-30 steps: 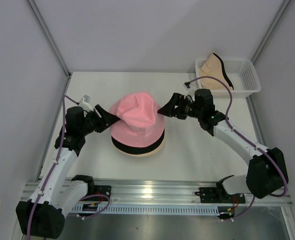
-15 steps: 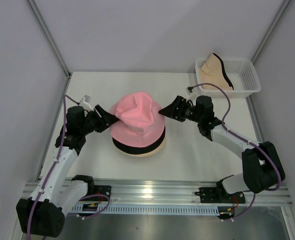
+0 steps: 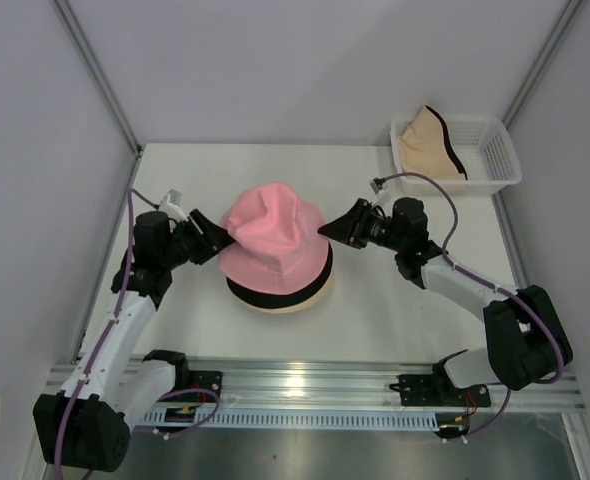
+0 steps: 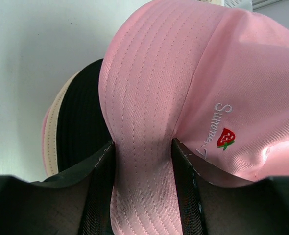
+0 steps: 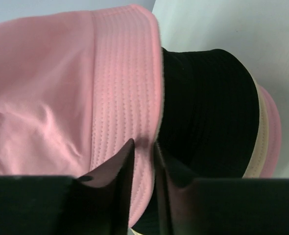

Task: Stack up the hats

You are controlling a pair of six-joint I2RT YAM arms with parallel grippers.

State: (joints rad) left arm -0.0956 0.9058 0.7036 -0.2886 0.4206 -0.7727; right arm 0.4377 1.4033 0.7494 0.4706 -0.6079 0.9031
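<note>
A pink hat [image 3: 273, 232] sits on top of a black hat [image 3: 275, 293], and a pale cream hat [image 3: 297, 304] shows as a rim above a pink rim at the bottom of the pile. My left gripper [image 3: 219, 238] is part open at the pink hat's left brim; in the left wrist view the stitched brim [image 4: 142, 161] fills the gap between both fingers of that gripper [image 4: 143, 144]. My right gripper [image 3: 328, 229] pinches the right brim edge, with the gripper [image 5: 143, 143] nearly closed on the pink hat [image 5: 46, 83]. Beneath it lie the black hat [image 5: 208, 107] and the cream rim [image 5: 256, 147].
A white lattice basket [image 3: 495, 155] stands at the back right corner with a peach hat [image 3: 427, 140] with a dark edge inside it. The table's side rails and grey walls enclose the work area.
My right gripper has closed from wide open onto the pink hat's right brim. The left gripper has stayed part open at the brim, and the pink hat has shifted slightly.
</note>
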